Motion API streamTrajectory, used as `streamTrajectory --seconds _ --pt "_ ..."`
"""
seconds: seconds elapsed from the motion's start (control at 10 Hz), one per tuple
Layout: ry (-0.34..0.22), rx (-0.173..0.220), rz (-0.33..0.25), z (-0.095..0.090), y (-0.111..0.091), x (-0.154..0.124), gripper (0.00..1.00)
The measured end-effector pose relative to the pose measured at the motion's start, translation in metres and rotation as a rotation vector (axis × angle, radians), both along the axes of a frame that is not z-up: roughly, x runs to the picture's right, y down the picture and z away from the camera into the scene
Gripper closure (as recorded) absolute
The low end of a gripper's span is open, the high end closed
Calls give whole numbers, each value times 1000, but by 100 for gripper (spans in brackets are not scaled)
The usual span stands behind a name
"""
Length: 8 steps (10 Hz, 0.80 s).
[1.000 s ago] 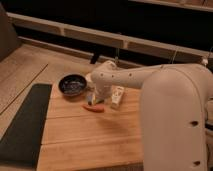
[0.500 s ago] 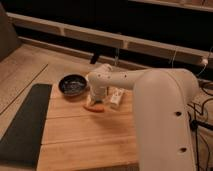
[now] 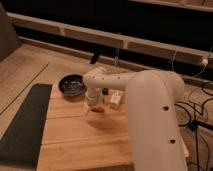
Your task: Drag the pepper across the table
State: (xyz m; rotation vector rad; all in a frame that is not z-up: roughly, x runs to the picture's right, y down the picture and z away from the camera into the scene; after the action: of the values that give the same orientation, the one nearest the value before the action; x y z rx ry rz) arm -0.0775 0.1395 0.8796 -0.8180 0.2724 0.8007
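Bamboo-coloured wide planks make up the table (image 3: 70, 145), which fills the lower middle of the camera view. A dark grey mat (image 3: 25, 125) lies along its left side, though I cannot tell whether it rests on the planks or beside them. Near the far edge of the table sits a dark bowl (image 3: 72, 85), round and shallow.

The white robot arm (image 3: 150, 115) comes in from the lower right, bulky in the foreground. It reaches leftward over the table to a rounded joint just right of the bowl, and from there it turns downward. At its lower end the tool (image 3: 95, 104) points down at the planks in the far middle part of the table, near the bowl but apart from it. Whether the tool is spread or pressed together cannot be told from this view.

The pepper (image 3: 101, 109), small and red-orange, lies on the table right at the tip of the tool, on its right and near side. I cannot tell whether the two touch. A white rectangular object (image 3: 116, 98) lies on the table just beyond the pepper to the right, close against the arm.

Beyond the table, a long pale rail (image 3: 100, 37) runs across a dark wall. Dark cables (image 3: 196, 112) curl on the floor at the right.
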Motion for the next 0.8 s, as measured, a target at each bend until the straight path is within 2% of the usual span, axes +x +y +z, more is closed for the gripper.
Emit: streamTrajectory --seconds 0.3,0.5,0.6,0.8 --pt "-7 -61 -134 1 15 10 35" --pt "-5 -73 -173 3 19 8 36" --pt "-4 -77 -185 4 19 7 41" --pt "1 -71 -189 7 16 6 61"
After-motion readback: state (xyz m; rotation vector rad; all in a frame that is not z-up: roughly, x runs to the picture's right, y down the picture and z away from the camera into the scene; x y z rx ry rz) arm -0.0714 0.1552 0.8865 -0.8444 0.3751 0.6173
